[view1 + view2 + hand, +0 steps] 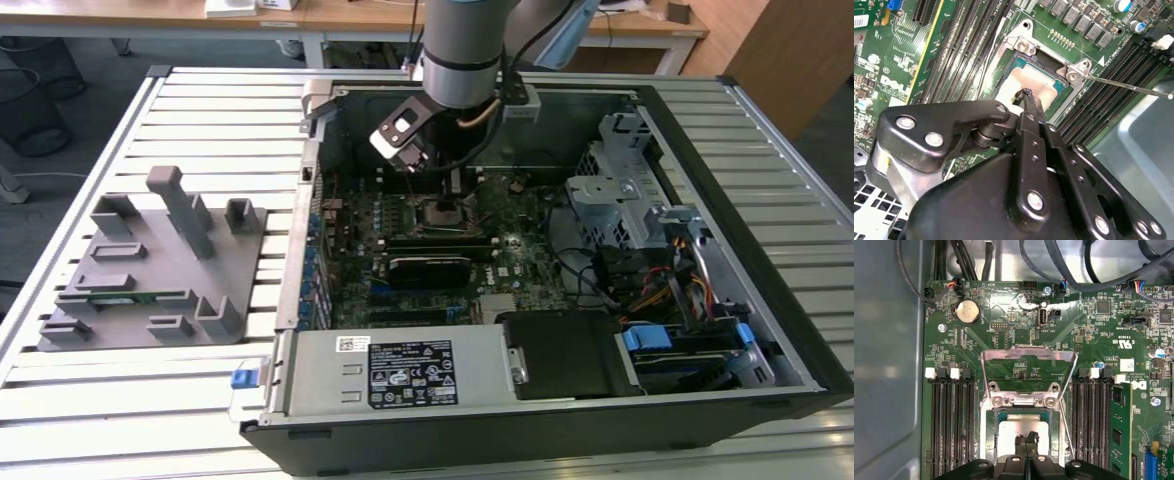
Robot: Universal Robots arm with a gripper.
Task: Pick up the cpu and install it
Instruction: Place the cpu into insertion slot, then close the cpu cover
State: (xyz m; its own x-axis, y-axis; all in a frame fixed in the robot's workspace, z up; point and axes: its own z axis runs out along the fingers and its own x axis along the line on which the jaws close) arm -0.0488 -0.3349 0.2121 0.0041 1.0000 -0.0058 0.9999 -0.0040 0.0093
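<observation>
cpu [1009, 432] in motherboard socket [1024, 401], beneath fingers [1020, 445]

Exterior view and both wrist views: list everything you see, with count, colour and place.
table: one, pale slatted metal, under the case
computer case: one, black, open, on the table
fixture: one, grey, on the table, exterior view's left of the case
motherboard: one, green, inside the case
socket frame: one, metal, on the motherboard, cover raised
cpu: one, silver-grey, lying in the socket frame
memory stick: one, green, slotted beside the socket frame
gripper: one, black, fingers together, over the cpu
</observation>
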